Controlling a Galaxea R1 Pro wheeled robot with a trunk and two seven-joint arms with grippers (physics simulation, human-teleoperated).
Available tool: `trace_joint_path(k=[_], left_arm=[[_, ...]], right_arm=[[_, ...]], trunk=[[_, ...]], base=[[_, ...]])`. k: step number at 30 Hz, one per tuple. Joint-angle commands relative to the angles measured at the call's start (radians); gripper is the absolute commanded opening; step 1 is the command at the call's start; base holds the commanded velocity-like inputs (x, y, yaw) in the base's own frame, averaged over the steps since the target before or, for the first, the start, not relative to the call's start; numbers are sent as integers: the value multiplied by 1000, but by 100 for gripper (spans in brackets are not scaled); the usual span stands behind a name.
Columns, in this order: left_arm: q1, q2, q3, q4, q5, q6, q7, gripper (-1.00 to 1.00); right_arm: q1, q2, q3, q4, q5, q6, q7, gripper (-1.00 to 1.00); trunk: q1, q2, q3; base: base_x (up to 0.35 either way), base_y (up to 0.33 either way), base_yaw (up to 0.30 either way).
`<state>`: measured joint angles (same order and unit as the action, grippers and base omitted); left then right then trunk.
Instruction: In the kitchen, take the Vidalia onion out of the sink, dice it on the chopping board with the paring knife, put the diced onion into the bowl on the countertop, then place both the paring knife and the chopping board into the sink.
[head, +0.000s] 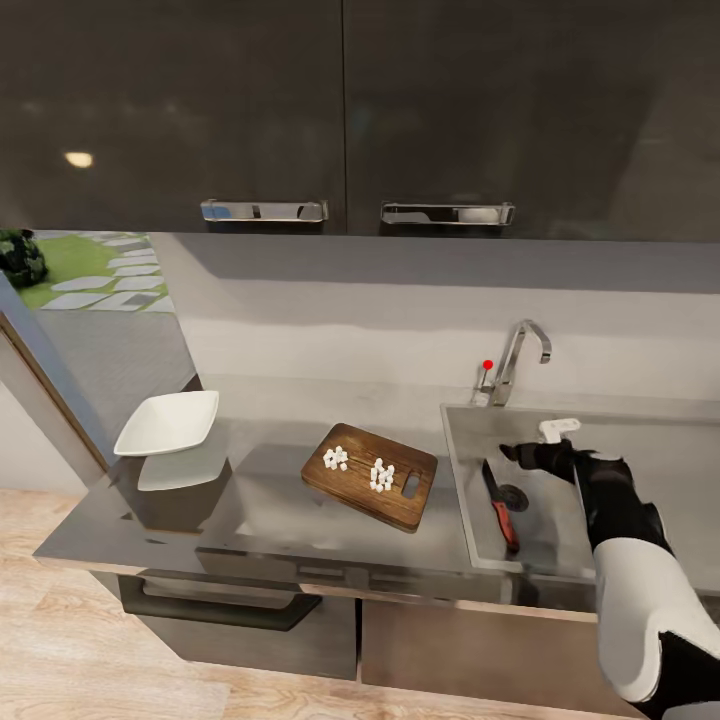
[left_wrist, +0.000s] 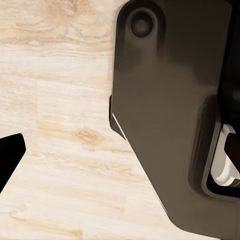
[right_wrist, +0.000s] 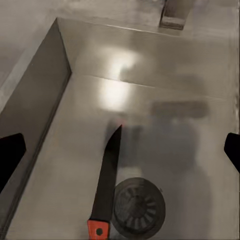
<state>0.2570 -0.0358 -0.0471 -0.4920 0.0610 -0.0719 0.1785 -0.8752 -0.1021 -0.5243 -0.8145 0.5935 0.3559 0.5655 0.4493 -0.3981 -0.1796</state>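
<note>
Right gripper (head: 522, 452) is hovering spread and empty over the sink (head: 462, 480), knife (head: 501, 507) lying on its floor beside the drain (right_wrist: 139, 202), likely just dropped. Board (head: 370, 475) with dice (head: 381, 475) is sitting mid-table; bowl (head: 170, 422) empty near the left end. Left gripper: cannot tell.

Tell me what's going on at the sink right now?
The paring knife lies on the bottom of the sink, beside the drain. The right gripper hovers above it, fingers spread and holding nothing. The chopping board sits on the countertop with diced onion on it. The bowl looks empty.
</note>
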Motion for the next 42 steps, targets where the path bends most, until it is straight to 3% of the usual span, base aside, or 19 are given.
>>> trace_joint_path(k=[1, 6, 9, 15, 24, 31, 40, 42], left_arm=[[0, 1, -5, -1, 6, -2, 6, 100], [-1, 0, -5, -1, 6, -2, 6, 100], [0, 0, -5, -1, 6, -2, 6, 100], [0, 1, -5, 1, 8, -2, 6, 100], [0, 2, -5, 6, 8, -2, 7, 100], [0, 2, -5, 12, 8, -2, 6, 100], [0, 1, -5, 12, 8, -2, 6, 100], [0, 1, -5, 12, 8, -2, 6, 100]], right_arm=[[19, 17, -3, -52, 9, 2, 11, 100], [179, 151, -5, -407, 14, 7, 51, 100], [204, 177, -4, -461, 25, 24, 62, 100], [211, 189, -5, -470, 30, 121, 65, 100], [211, 188, -6, -408, 29, 129, 64, 100], [211, 181, -31, -364, 29, 131, 62, 100], [211, 180, -36, -352, 28, 132, 56, 100], [211, 180, -53, -343, 28, 132, 56, 100]], trunk=[[1, -2, -2], [1, -2, -2], [1, -2, -2], [1, -2, -2], [1, -2, -2], [1, -2, -3], [1, -2, -11], [1, -2, -14]], base=[[0, 0, 0], [0, 0, 0], [0, 0, 0], [0, 62, 0], [-60, 257, 0], [-25, 273, 0], [183, 218, 0], [53, 48, 0]])
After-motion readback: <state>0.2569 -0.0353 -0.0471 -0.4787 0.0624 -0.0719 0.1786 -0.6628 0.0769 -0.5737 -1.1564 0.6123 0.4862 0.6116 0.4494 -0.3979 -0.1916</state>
